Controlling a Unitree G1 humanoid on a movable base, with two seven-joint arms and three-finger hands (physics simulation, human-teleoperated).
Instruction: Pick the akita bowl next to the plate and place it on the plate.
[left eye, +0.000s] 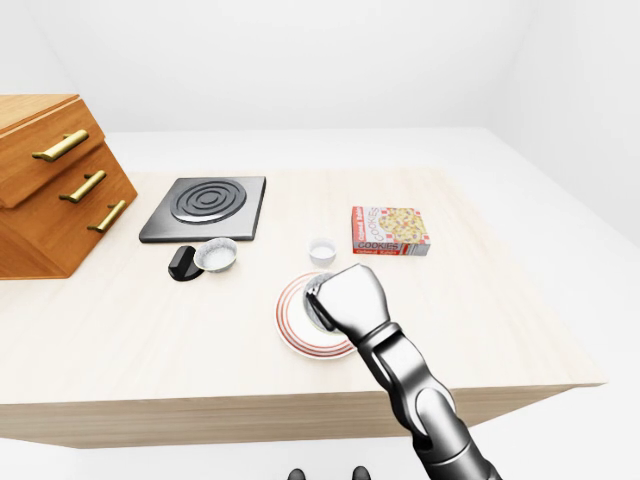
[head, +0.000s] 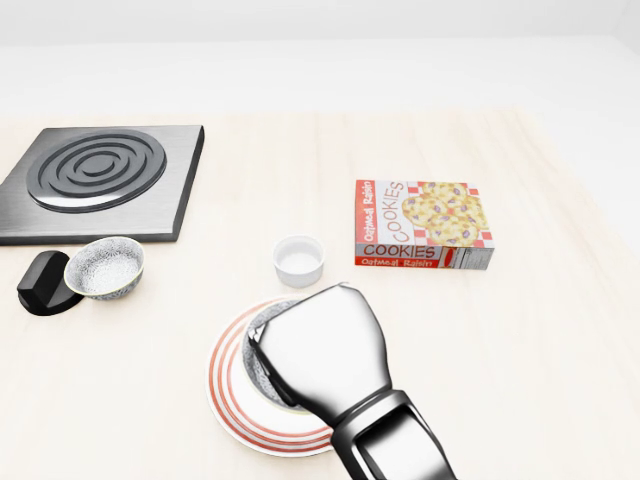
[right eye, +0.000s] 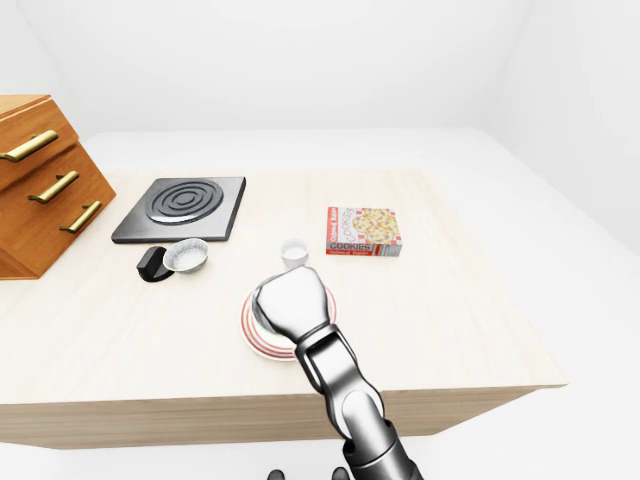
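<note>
The red-ringed white plate (head: 232, 405) lies near the bottom of the head view. My right hand (head: 270, 350) hangs low over its middle, back turned to the camera, and covers most of the akita bowl. Only a dark speckled arc of the bowl's rim (head: 262, 332) shows at the hand's left edge, inside the plate's rings. The fingers are hidden under the hand, curled round the bowl. Whether the bowl touches the plate I cannot tell. My left hand is in none of the views.
A second speckled bowl (head: 104, 267) sits at the left beside a black knob-like object (head: 42, 283). A small white cup (head: 299, 259) stands just above the plate, a cookie box (head: 422, 225) to its right, a black burner plate (head: 98, 178) at upper left. Wooden drawers (left eye: 50, 180) stand at the far left.
</note>
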